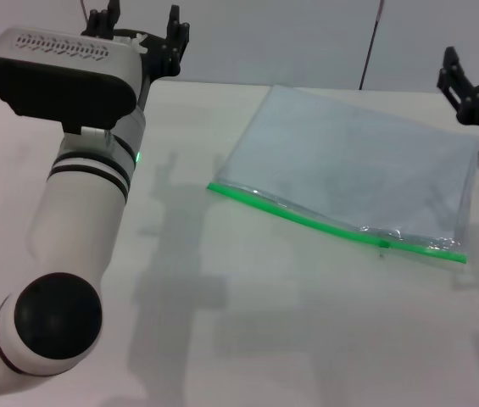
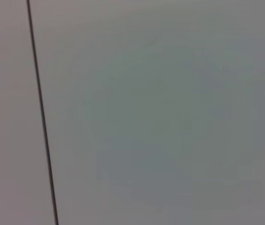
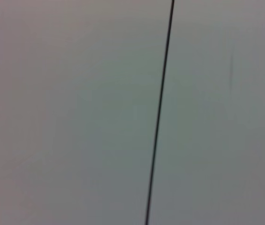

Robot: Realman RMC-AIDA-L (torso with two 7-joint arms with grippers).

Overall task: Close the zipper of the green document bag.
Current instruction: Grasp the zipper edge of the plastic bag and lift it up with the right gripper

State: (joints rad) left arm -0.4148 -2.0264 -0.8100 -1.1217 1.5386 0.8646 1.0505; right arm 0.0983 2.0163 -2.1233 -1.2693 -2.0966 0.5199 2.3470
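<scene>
The green document bag (image 1: 358,161) lies flat on the white table (image 1: 307,339), right of centre in the head view. Its zipper (image 1: 307,219) is the bright green strip along the bag's near long edge. A tiny dark slider (image 1: 383,244) sits toward the strip's right end. My left gripper (image 1: 142,24) is raised at the back left, well away from the bag, open and holding nothing. At the far right, my right gripper (image 1: 476,78) hovers open just beyond the bag's far right corner. Neither wrist view shows the bag or any fingers.
My left arm (image 1: 86,212) fills the near left of the head view. A thin dark seam runs down the grey wall behind the table. Both wrist views show a plain grey surface crossed by a dark line (image 2: 41,112) (image 3: 160,112).
</scene>
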